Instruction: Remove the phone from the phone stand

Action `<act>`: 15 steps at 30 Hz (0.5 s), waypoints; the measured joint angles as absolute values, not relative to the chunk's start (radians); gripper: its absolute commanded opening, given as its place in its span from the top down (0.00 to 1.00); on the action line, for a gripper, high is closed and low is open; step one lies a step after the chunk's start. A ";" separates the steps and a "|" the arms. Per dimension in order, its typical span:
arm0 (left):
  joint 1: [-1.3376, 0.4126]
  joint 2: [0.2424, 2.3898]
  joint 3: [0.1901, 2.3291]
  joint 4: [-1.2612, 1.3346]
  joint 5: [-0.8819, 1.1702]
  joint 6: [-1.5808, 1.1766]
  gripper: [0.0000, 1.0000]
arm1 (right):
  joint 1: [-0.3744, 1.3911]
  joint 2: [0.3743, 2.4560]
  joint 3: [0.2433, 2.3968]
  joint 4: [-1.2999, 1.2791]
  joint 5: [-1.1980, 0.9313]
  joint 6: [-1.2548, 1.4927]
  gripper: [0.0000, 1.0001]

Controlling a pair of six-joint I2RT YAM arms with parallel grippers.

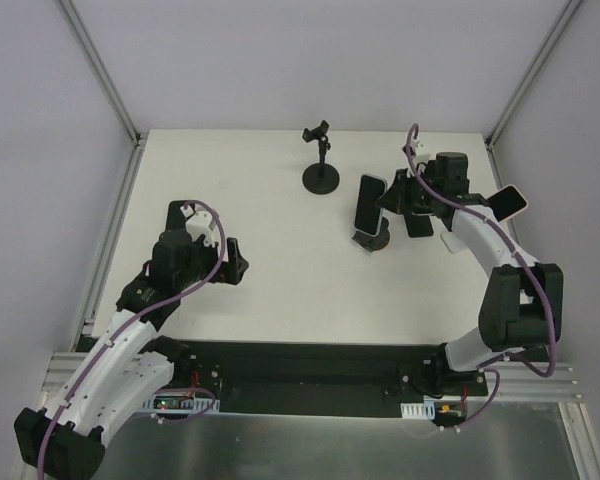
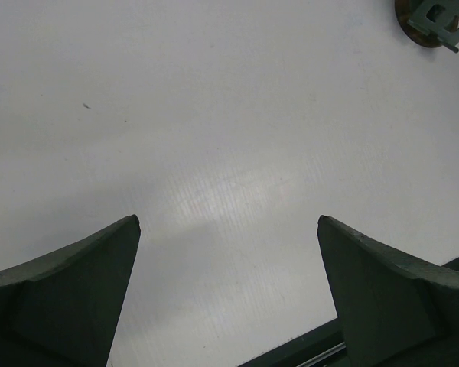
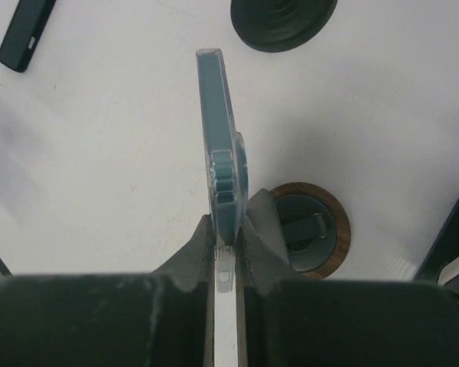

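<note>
My right gripper is shut on the right long edge of a phone in a clear, teal-tinted case. In the right wrist view the phone stands edge-on between my fingers, at my right gripper. The phone stand, a round wood-rimmed base with a dark cradle, sits just right of the phone; in the top view the stand is directly under it. Whether they touch is hidden. My left gripper is open and empty over bare table; it also shows in the left wrist view.
A black tripod stand with a round base stands at the back centre; it also shows in the right wrist view. A pink-edged phone lies at the right. A dark oblong object lies ahead to the left.
</note>
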State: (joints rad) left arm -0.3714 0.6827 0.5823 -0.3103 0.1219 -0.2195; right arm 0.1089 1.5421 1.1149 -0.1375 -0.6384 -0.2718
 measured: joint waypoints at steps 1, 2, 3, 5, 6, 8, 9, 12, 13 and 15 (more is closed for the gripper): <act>-0.371 0.681 0.582 -0.310 0.125 -0.220 0.01 | 0.109 1.528 1.105 -0.124 -0.637 -0.258 0.99; -0.371 0.680 0.582 -0.310 0.128 -0.220 0.01 | 0.108 1.513 1.094 -0.112 -0.637 -0.239 0.98; -0.371 0.678 0.582 -0.310 0.133 -0.221 0.01 | 0.108 1.499 1.086 -0.101 -0.637 -0.218 0.99; -0.371 0.673 0.582 -0.303 0.156 -0.228 0.01 | 0.108 1.472 1.071 -0.077 -0.639 -0.175 0.99; -0.371 0.672 0.582 -0.300 0.162 -0.231 0.01 | 0.108 1.454 1.061 -0.060 -0.640 -0.142 0.99; -0.371 0.665 0.582 -0.292 0.189 -0.249 0.01 | 0.109 1.417 1.043 -0.030 -0.641 -0.088 0.99; -0.371 0.662 0.582 -0.288 0.201 -0.260 0.01 | 0.110 1.396 1.032 -0.015 -0.638 -0.056 0.99; -0.372 0.656 0.585 -0.275 0.226 -0.299 0.01 | 0.123 1.332 1.005 0.014 -0.619 0.038 0.99; -0.373 0.657 0.591 -0.273 0.231 -0.308 0.01 | 0.133 1.310 0.995 0.021 -0.607 0.072 0.99; -0.374 0.667 0.614 -0.274 0.236 -0.326 0.01 | 0.154 1.269 0.971 0.035 -0.583 0.133 0.99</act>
